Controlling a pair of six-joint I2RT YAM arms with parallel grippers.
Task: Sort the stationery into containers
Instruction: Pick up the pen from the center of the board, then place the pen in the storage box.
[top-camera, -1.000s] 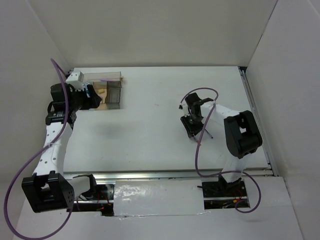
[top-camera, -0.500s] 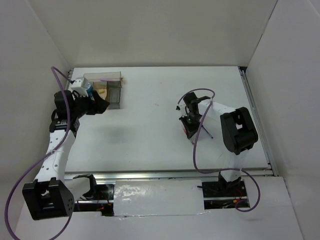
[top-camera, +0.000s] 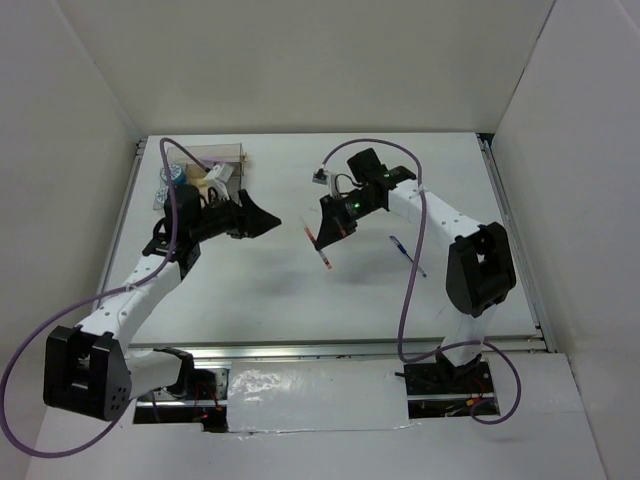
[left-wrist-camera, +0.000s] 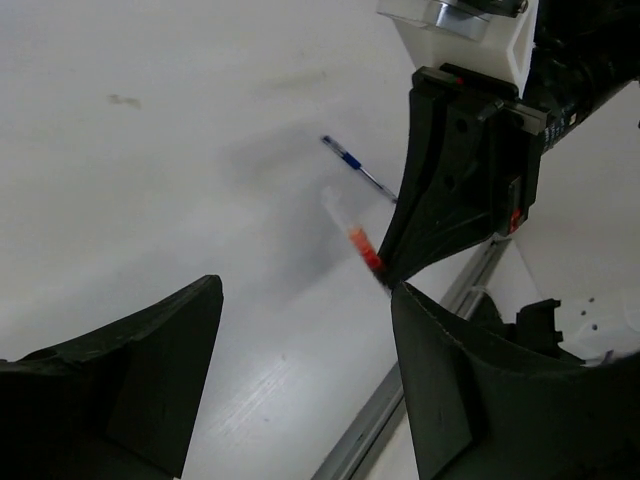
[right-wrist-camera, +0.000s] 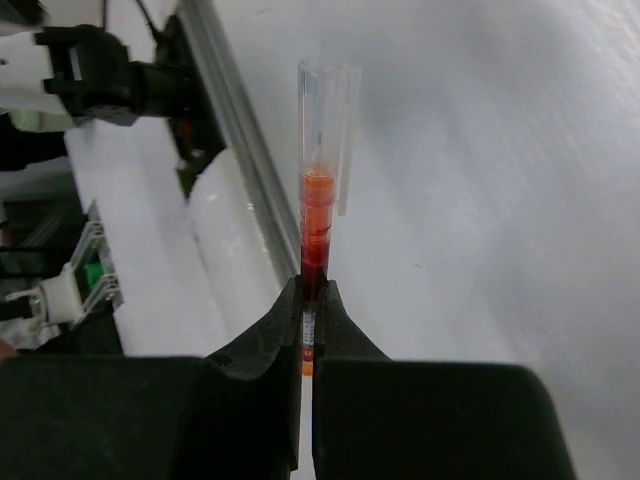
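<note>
My right gripper (top-camera: 333, 222) is shut on the red-orange pen (top-camera: 322, 252) and holds it above the middle of the table, with the pen's clear capped end sticking out past the fingertips (right-wrist-camera: 318, 200). My left gripper (top-camera: 265, 212) is open and empty, pointing right at the right gripper from a short distance away. In the left wrist view the pen (left-wrist-camera: 352, 232) hangs from the right gripper (left-wrist-camera: 392, 272) just beyond my left gripper's open jaws (left-wrist-camera: 305, 290). The blue pen (top-camera: 405, 252) lies on the table to the right and also shows in the left wrist view (left-wrist-camera: 355, 168). The clear organiser (top-camera: 215, 158) stands at the back left, partly hidden by the left arm.
Small blue items (top-camera: 172, 182) sit by the organiser's left end. White walls close in the table at the back and both sides. A metal rail (top-camera: 340, 350) runs along the near edge.
The right gripper lifted the red-orange pen off the table and carried it left toward the middle. The left gripper swung away from the organiser to the right, toward the pen.
</note>
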